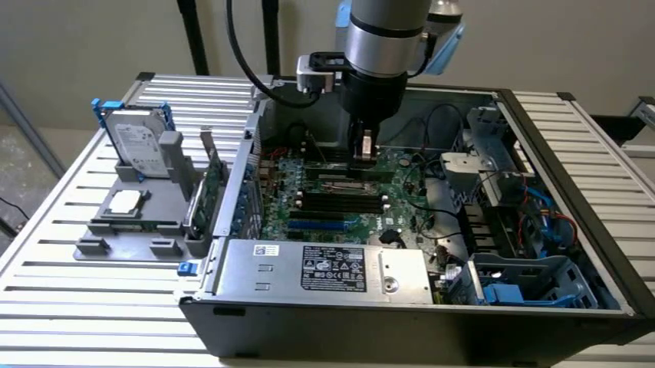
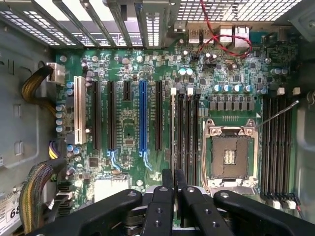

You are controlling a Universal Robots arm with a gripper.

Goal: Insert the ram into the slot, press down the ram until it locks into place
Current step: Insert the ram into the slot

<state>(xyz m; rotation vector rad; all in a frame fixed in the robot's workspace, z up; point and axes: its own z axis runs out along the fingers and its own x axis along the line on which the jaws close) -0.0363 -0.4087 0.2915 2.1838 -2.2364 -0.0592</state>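
My gripper (image 1: 363, 153) reaches down into the open computer case, over the motherboard (image 1: 394, 211). Its fingers (image 2: 167, 179) are shut on the ram (image 2: 173, 128), which the wrist view shows edge-on as a thin pale line. The ram runs along the black slot (image 2: 173, 147) at the edge of a group of parallel black slots beside the square CPU socket (image 2: 230, 155). In the exterior view the ram (image 1: 330, 164) sticks out of the gripper toward the exterior view's left, low over the board. I cannot tell whether it is seated in the slot.
The case walls (image 1: 511, 107) ring the board, with a power supply (image 1: 322, 268) in front and a drive cage (image 1: 511, 276) at the exterior view's right. Red cables (image 2: 224, 37) and a blue slot (image 2: 142, 115) lie nearby. Outside, a grey tray (image 1: 128, 226) holds a hard drive (image 1: 138, 142) and a green card (image 1: 210, 192).
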